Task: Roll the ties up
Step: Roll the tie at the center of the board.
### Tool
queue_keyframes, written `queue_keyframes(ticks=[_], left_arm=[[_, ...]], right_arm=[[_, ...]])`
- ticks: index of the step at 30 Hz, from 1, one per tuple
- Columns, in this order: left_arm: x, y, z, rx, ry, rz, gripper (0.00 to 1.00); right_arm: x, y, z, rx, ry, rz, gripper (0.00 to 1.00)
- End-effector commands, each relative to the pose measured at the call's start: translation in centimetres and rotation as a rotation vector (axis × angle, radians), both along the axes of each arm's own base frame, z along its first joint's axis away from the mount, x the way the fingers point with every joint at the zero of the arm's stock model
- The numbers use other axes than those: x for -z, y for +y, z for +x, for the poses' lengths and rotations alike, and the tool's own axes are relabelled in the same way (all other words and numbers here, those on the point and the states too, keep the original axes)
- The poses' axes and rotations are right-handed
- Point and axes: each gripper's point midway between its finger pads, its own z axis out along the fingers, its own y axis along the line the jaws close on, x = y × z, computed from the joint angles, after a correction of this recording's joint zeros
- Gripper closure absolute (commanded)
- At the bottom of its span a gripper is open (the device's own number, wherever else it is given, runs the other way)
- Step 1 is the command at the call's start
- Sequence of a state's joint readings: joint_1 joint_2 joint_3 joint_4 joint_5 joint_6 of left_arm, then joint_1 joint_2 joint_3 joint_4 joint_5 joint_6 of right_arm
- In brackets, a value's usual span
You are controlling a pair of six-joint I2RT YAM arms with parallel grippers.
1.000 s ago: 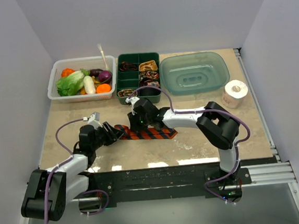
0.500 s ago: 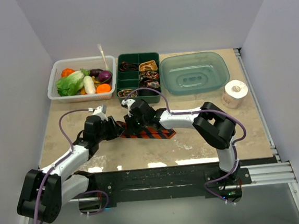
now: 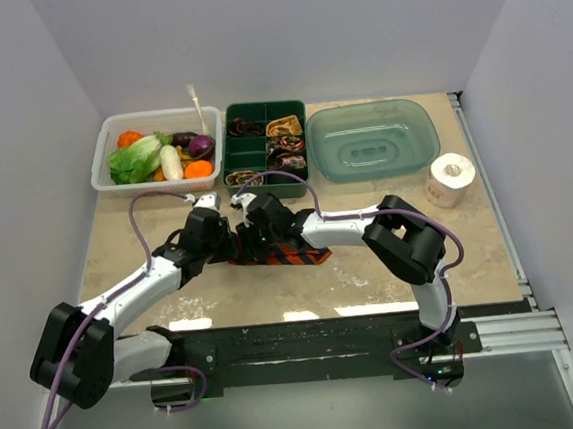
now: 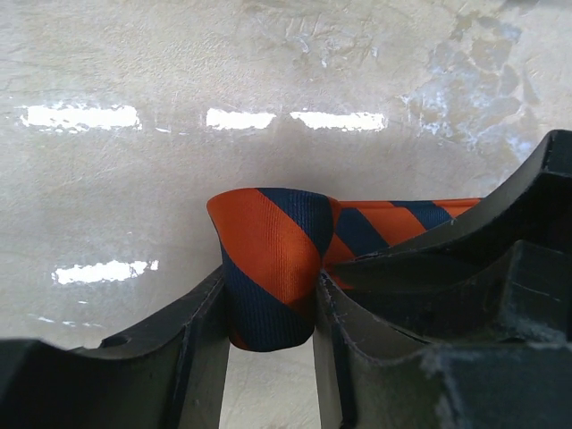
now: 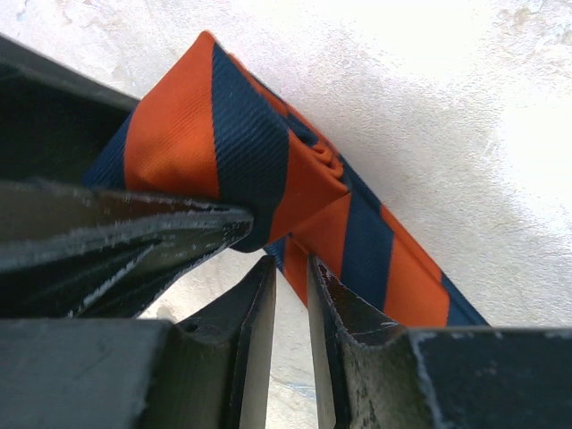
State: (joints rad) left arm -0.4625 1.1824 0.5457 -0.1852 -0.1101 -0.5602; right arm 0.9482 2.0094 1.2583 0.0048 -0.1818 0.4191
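Observation:
The orange-and-dark striped tie (image 3: 295,255) lies mid-table, its left end wound into a small roll (image 4: 268,259). My left gripper (image 3: 225,243) is shut on that roll, whose sides are pressed by both fingers (image 4: 201,331). My right gripper (image 3: 256,239) comes in from the right, touching the same roll. Its narrow fingertips (image 5: 257,299) are slightly apart over the flat tie (image 5: 308,201) just beside the roll. The flat tail (image 5: 393,268) runs off to the right. Other ties sit as small coils (image 3: 284,126) in a green compartment tray (image 3: 229,149).
A clear bin of vegetables (image 3: 156,154) stands at the back left. A teal tub (image 3: 372,139) is at the back right. A white paper roll (image 3: 452,178) stands near the right edge. Both arms' cables arch over the table's middle.
My left gripper has stayed at the tie's left end and closed further on it. The right gripper has shifted slightly left, and the flat part of the tie has grown shorter.

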Motion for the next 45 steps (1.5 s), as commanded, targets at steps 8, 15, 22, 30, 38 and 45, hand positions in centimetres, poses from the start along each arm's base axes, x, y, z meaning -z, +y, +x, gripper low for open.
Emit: queue_keyframes(ticks=[8, 15, 22, 30, 38, 45], left_arm=[[-1.1, 1.1, 0.3, -0.052, -0.032, 0.184, 0.58], [-1.4, 1.1, 0.1, -0.06, -0.037, 0.237, 0.58], [-1.6, 0.7, -0.1, -0.067, -0.037, 0.318, 0.57], [-1.0, -0.2, -0.6, -0.06, 0.001, 0.442, 0.56], [0.0, -0.9, -1.2, -0.058, 0.035, 0.596, 0.54], [1.0, -2.0, -2.0, -0.021, 0.042, 0.671, 0.49]], right_arm=[[-3.0, 1.4, 0.6, 0.009, -0.03, 0.066, 0.75], [-3.2, 0.6, 0.6, 0.04, -0.029, 0.068, 0.75], [-6.2, -2.4, 1.8, 0.114, -0.08, 0.066, 0.75], [-7.0, -7.5, 4.2, 0.229, -0.104, 0.037, 0.75], [-5.8, -9.8, 4.9, 0.273, -0.101, -0.004, 0.75], [-5.3, -10.6, 5.0, 0.284, -0.093, -0.02, 0.74]])
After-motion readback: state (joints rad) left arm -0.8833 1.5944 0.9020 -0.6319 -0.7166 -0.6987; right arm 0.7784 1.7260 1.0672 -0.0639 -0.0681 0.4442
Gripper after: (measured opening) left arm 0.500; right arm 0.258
